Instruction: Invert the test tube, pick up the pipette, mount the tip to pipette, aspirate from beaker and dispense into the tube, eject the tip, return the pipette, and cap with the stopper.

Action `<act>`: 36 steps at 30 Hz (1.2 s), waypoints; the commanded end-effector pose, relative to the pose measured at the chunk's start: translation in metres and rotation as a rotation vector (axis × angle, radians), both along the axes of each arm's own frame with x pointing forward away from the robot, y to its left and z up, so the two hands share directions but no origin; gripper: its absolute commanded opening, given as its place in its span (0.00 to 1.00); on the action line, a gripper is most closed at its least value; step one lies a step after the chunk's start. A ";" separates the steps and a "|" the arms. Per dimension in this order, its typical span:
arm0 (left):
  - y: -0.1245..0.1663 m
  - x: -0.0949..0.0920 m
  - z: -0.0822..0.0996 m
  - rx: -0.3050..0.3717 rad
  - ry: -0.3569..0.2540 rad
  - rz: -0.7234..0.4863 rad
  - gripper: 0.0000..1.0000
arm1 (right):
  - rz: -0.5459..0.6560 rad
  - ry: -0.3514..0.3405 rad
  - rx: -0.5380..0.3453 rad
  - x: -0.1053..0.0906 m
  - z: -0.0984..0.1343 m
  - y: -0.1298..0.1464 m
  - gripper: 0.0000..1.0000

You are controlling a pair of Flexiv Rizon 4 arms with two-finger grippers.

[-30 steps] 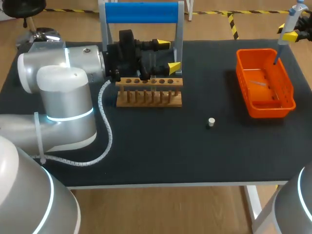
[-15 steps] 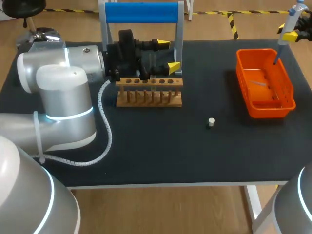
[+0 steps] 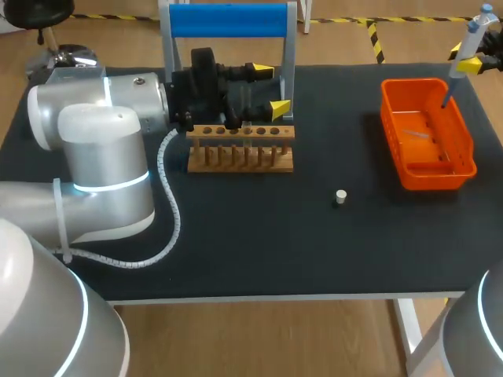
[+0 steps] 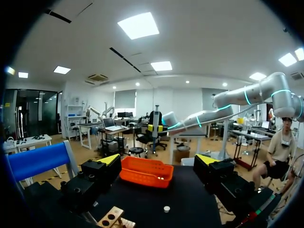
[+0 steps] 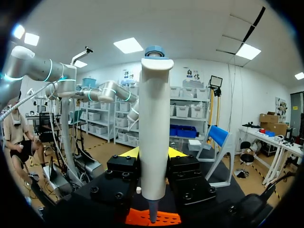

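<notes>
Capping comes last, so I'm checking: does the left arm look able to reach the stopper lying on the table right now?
Likely yes: the stopper lies alone on bare table, the left gripper is open, and the right gripper holds the pipette off over the basket.

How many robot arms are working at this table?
2. The left arm comes in from the left, its jaws open at the wooden rack. The right arm comes in from the right, its jaws shut on the pipette above the orange basket's far end.
</notes>
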State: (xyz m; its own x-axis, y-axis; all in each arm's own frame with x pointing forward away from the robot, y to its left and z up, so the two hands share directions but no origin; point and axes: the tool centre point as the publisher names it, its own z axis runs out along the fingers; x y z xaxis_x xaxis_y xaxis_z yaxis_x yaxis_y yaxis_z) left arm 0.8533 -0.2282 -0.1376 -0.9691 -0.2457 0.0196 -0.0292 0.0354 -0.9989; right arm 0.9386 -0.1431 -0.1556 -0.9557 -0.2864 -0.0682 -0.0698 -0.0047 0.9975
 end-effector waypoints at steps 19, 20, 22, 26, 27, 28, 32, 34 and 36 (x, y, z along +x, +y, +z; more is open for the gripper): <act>-0.002 -0.001 -0.001 -0.002 -0.002 0.007 1.00 | -0.195 0.044 -0.054 -0.063 -0.011 0.126 0.00; -0.002 -0.001 -0.001 -0.002 -0.002 0.007 1.00 | -0.197 0.046 -0.053 -0.064 -0.011 0.131 0.00; -0.002 -0.001 -0.001 -0.002 -0.002 0.007 1.00 | -0.207 0.060 -0.044 -0.066 -0.013 0.142 0.00; -0.002 -0.001 -0.001 -0.002 -0.002 0.007 1.00 | -0.220 0.071 -0.030 -0.068 -0.014 0.159 0.00; -0.002 -0.001 -0.001 -0.002 -0.002 0.007 1.00 | -0.221 0.073 -0.027 -0.068 -0.014 0.162 0.00; -0.002 -0.001 -0.001 -0.002 -0.002 0.007 1.00 | -0.222 0.073 -0.024 -0.068 -0.014 0.167 0.00; -0.002 -0.001 -0.001 -0.002 -0.002 0.007 1.00 | -0.218 0.074 -0.017 -0.071 -0.013 0.184 0.00; -0.002 -0.001 -0.001 -0.002 -0.002 0.007 1.00 | -0.216 0.075 -0.010 -0.072 -0.014 0.191 0.00; -0.002 -0.001 -0.001 -0.002 -0.002 0.007 1.00 | -0.215 0.075 -0.009 -0.073 -0.015 0.197 0.00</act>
